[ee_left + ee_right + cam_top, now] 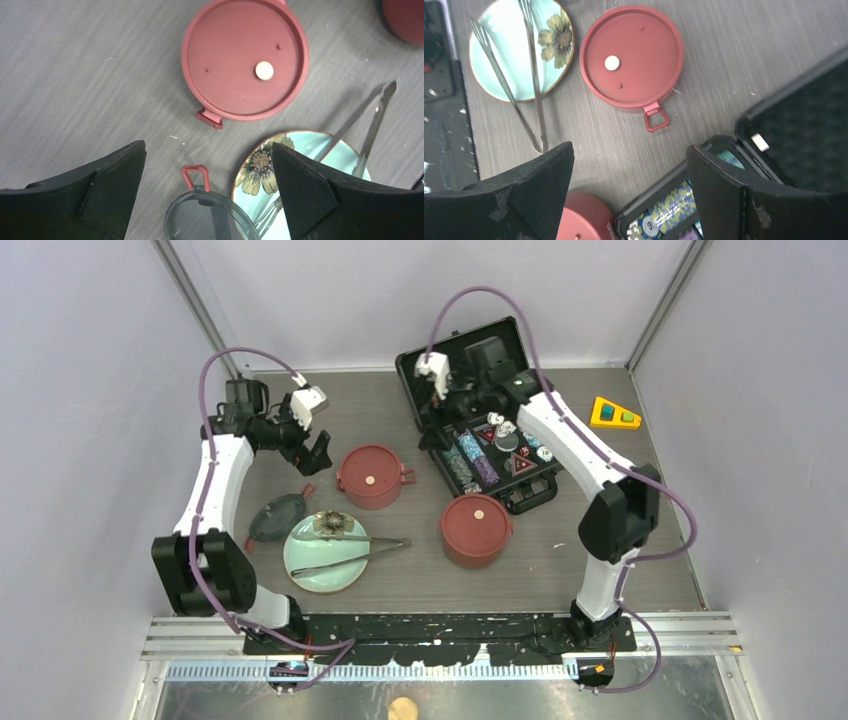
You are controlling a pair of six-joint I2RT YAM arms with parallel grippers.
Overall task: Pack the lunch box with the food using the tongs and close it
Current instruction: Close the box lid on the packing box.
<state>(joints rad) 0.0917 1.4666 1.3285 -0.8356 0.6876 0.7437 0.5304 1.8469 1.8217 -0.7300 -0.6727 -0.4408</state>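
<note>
We see the lunch box (371, 476) as two round maroon tiers, flat-lidded; left claw (207, 146) and right claw (629, 146) hang released.

Soft even overhead light, faint shadows (wrist views slightly blurry)

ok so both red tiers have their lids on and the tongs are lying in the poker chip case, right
No, the tongs lie across the pale green plate, not in the case; the top view shows it. Both red tiers do have their lids on.
</note>
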